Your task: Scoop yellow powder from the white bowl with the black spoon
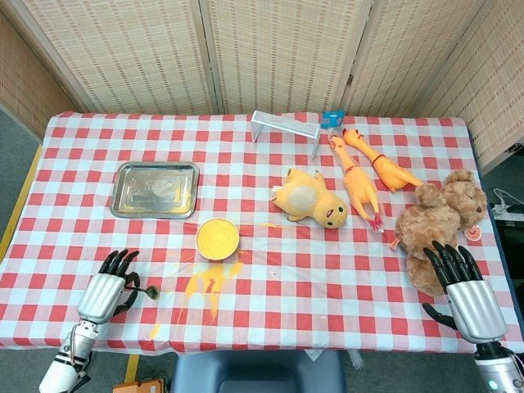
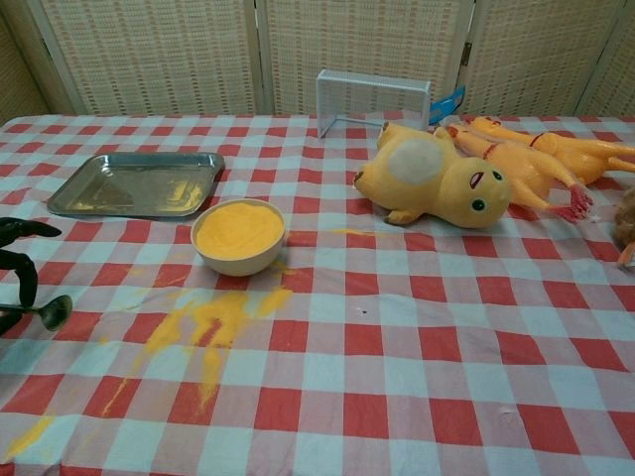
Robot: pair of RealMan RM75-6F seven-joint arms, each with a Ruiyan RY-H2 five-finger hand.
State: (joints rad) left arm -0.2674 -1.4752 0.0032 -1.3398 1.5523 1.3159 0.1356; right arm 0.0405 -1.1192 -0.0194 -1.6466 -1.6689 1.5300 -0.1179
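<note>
Head view shows no legible writing on white bowl (image 1: 218, 239).

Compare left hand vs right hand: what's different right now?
The left hand holds the black spoon, its bowl end sticking out toward the white bowl; the right hand holds nothing, fingers spread. The left hand is over bare tablecloth near the spilled yellow powder; the right hand is beside the brown teddy bear. Both sit at the table's near edge.
</note>
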